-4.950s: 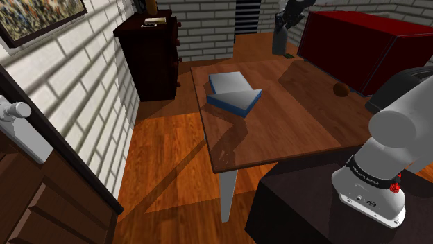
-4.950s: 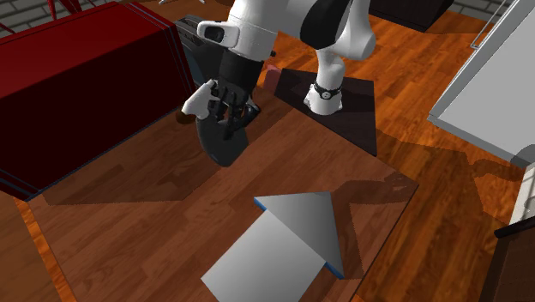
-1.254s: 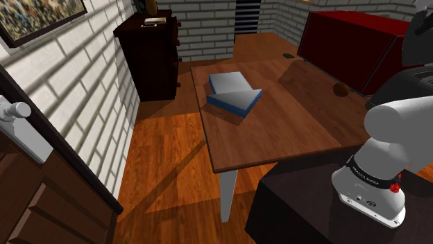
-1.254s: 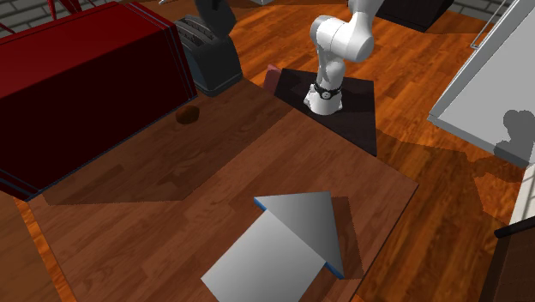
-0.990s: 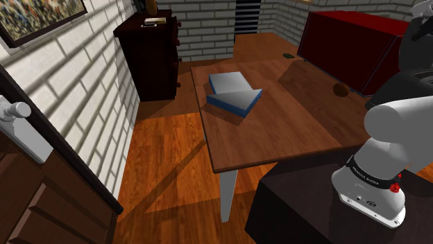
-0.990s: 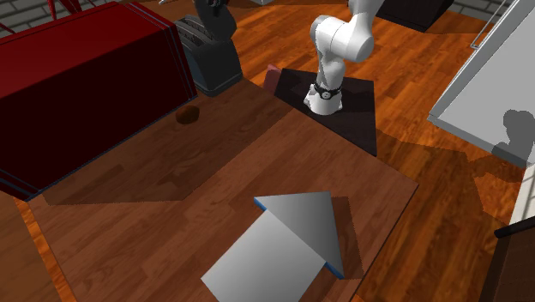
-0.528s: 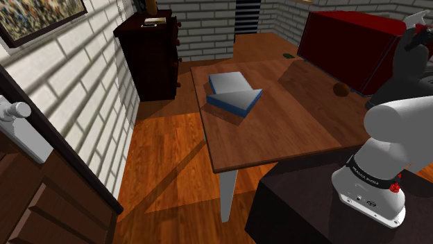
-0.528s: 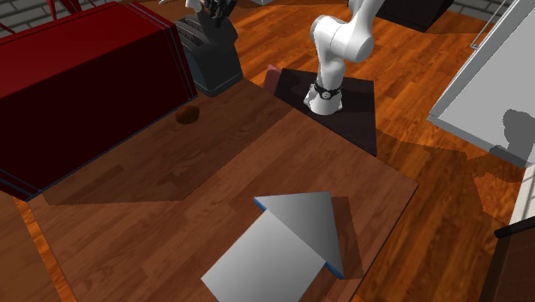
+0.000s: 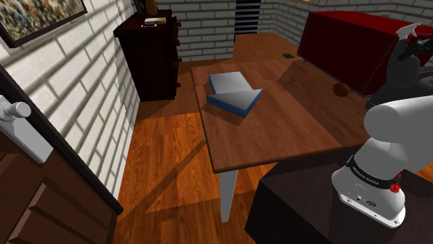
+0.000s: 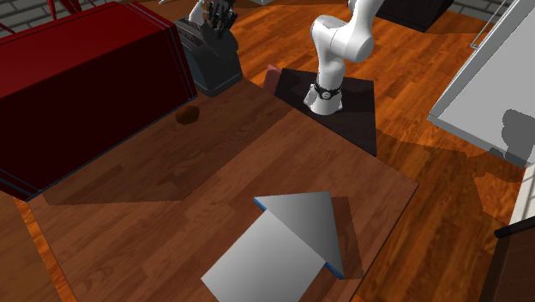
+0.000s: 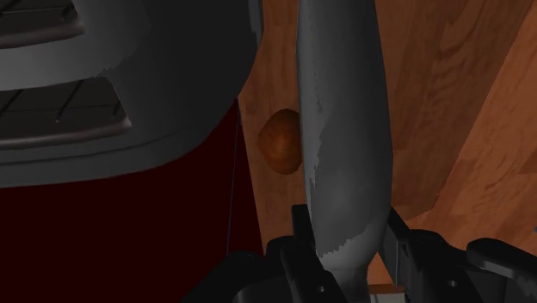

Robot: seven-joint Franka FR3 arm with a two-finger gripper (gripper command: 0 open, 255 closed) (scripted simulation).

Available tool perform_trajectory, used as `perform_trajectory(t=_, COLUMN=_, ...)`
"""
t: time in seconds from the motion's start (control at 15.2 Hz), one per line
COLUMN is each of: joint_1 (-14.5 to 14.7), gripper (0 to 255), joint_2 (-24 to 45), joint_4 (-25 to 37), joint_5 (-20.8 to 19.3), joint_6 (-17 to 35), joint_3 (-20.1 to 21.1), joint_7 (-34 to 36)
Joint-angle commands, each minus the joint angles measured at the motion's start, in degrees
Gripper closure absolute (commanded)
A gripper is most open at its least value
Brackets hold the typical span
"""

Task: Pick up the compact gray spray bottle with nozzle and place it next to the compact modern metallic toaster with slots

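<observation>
Spray bottle clasped between jaws, close beside toaster.

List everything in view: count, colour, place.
table: one, brown wood
wedge block: one, grey, blue-edged, on table
round object: one, brown, on table near cabinet
cabinet: one, dark red, along table
toaster: one, dark grey, at cabinet's end
dresser: one, dark, against brick wall
spray bottle: one, grey, beside toaster
stand: one, dark, under arm
arm: one, white, on stand
hand: one, black, shut on spray bottle
</observation>
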Motion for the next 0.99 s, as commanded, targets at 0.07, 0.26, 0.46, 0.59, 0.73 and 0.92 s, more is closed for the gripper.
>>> perform_trajectory(t=0.07, joint_1=-0.03, gripper=255, joint_2=0.37, joint_4=-1.99, joint_5=-0.37, joint_6=2.39, joint_3=-1.09, joint_7=-0.59)
perform_trajectory(t=0.26, joint_1=0.21, gripper=255, joint_2=1.05, joint_4=-3.63, joint_5=-0.64, joint_6=4.75, joint_3=-2.43, joint_7=-1.31)
perform_trajectory(t=0.46, joint_1=0.58, gripper=255, joint_2=1.86, joint_4=-5.17, joint_5=-0.86, joint_6=7.17, joint_3=-3.89, joint_7=-2.09)
perform_trajectory(t=0.59, joint_1=0.91, gripper=255, joint_2=2.48, joint_4=-6.14, joint_5=-0.98, joint_6=8.82, joint_3=-4.93, joint_7=-2.65)
perform_trajectory(t=0.73, joint_1=1.33, gripper=255, joint_2=3.16, joint_4=-7.07, joint_5=-1.06, joint_6=10.50, joint_3=-6.05, joint_7=-3.24)
perform_trajectory(t=0.92, joint_1=2.13, gripper=255, joint_2=4.30, joint_4=-8.37, joint_5=-1.12, joint_6=13.07, joint_3=-7.86, joint_7=-4.18)
